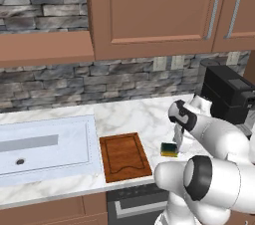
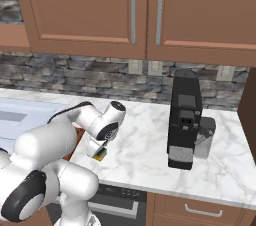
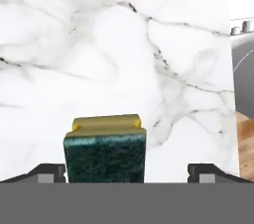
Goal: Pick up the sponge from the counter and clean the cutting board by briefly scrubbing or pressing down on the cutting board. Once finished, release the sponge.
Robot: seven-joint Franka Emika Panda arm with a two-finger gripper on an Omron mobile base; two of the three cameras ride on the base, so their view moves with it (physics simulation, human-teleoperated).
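The sponge (image 3: pixel 104 148) lies on the counter (image 1: pixel 134 114) just right of the cutting board (image 1: pixel 124 157), between the apart fingers of the end effector (image 3: pixel 126 171), so lifting carelessly could nudge it.

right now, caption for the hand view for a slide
Open gripper straddling the sponge on the marble counter.

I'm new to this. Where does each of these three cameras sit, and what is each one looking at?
Left base view: behind the arm, on its left, looking down over sink, cutting board and sponge; white arm at lower right.
Right base view: behind, on its right, facing the coffee machine; arm at lower left.
Hand view: on the hand, looking down at the counter; open gripper, sponge between its fingertips.
All three share sponge and counter.
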